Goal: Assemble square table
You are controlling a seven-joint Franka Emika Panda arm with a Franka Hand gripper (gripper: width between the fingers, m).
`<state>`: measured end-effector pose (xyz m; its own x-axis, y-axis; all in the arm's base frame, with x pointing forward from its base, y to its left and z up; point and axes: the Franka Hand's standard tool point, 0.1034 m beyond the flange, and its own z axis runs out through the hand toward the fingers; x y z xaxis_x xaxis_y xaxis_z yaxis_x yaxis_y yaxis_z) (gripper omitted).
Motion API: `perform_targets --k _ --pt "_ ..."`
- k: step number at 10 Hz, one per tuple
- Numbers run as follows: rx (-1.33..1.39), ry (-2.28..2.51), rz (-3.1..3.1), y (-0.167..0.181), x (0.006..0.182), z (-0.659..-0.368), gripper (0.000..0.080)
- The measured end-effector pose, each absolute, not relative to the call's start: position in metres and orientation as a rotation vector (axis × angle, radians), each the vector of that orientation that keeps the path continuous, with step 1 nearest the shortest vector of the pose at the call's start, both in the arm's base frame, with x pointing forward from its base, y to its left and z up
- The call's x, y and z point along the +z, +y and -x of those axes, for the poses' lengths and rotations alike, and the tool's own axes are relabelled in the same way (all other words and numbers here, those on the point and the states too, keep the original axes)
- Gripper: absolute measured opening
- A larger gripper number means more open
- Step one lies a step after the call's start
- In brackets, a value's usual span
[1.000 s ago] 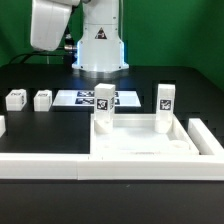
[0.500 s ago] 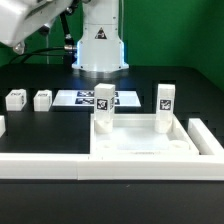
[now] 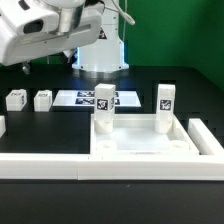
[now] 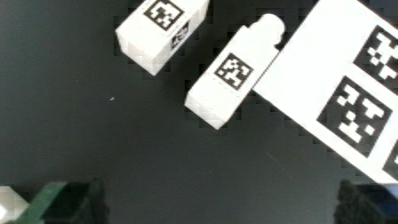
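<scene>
Outside, the table top point(image 3: 140, 142) lay against the white rails point(image 3: 40, 166), likely to stop it sliding, two legs point(image 3: 103, 110) upright on it. At the wrist, the gripper point(image 4: 217, 203) hung over two loose legs point(image 4: 237, 75) beside the marker board point(image 4: 356, 90), fingers point(image 4: 63, 198) spread, empty, probably lining up a pick.

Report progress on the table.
Seemingly done: two upright legs stand at the slab's far corners. In hand: nothing. The gripper is open and empty, hovering over the two loose legs that lie beside the marker board. Left: pick up both and fit them at the slab's remaining corners.
</scene>
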<state>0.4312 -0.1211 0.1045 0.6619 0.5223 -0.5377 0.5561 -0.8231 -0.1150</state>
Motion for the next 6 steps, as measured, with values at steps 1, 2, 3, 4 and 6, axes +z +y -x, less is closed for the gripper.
perform_targets --k 1,2,3,4,6 --pt "-0.873 0.804 -2.825 -0.119 0.103 -0.431 0.0649" --pt "-0.868 0.731 -2.833 -0.118 0.102 -0.431 0.0649" --pt "-0.875 0.634 -2.854 -0.117 0.098 -0.429 0.0649" --pt "-0.955 0.46 -2.881 -0.124 0.087 -0.421 0.0649" --pt "-1.187 0.378 -2.84 -0.136 0.075 -0.413 0.0649"
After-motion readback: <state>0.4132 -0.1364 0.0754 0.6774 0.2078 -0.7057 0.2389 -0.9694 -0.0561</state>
